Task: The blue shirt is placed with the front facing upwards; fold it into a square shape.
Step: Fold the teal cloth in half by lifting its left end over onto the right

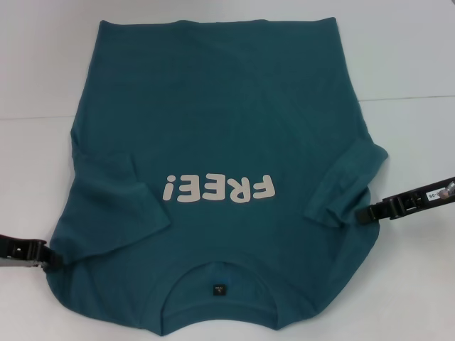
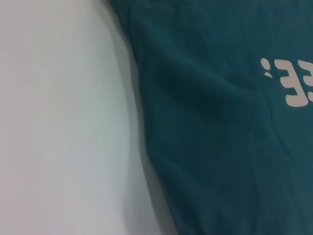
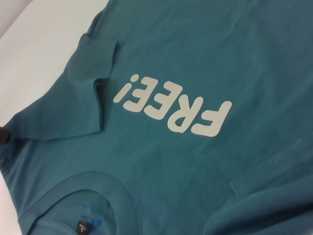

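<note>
Shirt (image 1: 213, 121) edges sit at both grippers, left (image 1: 47, 260) and right (image 1: 357, 215); whether the jaws grip cloth I cannot tell. It lies face up on the desk (image 1: 412, 64), collar nearest the robot, hem far; its near edge is cut off

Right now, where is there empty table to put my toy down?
Bare table shows beyond the shirt on both far sides. Near the collar it is crowded: the left gripper and right gripper sit at the shirt's edges.
</note>
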### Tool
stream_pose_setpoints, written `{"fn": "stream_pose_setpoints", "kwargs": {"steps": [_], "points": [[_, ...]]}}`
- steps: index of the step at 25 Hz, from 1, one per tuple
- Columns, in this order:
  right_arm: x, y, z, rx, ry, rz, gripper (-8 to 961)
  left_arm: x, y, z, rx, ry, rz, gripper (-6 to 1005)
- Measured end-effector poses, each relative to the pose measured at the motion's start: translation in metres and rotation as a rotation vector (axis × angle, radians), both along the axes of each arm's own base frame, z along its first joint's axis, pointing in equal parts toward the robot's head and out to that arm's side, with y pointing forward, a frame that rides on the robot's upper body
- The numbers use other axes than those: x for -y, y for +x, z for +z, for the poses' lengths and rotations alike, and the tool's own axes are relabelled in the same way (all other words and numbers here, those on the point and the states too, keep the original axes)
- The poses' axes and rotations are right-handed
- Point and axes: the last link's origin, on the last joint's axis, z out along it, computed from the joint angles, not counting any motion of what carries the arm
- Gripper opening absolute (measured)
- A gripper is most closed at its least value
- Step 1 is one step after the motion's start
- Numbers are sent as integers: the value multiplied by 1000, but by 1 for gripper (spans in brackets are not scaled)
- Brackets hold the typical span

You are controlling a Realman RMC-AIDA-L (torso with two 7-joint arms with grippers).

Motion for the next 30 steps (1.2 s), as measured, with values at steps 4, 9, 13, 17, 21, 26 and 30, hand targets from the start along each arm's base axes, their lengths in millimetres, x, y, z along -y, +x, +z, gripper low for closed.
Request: {"fn": "stream_pose_setpoints", "kwargs": {"steps": [4,9,13,17,21,26,30], "points": [[-1,0,0,4,4,1,35,-1,-1,0,-3,11,10,47],[-2,-2,-1,4,3,5,36,-1,-1,0,-3,9,15,48],[-4,-2,0,6,8,8,36,0,0,-1,0,-1,16,49],[-5,-3,-2,14,3,13,35,1,-1,-2,-5,-7,24,49],[-5,-4,-2,16,-1,18,36,3,-4,-1,-16,-7,37,50],[-5,-5,-3,15,0,20,36,2,-5,-1,-23,-6,40,51],[-6,-5,-3,15,1,20,36,1,-4,-1,-23,-5,38,51]]}}
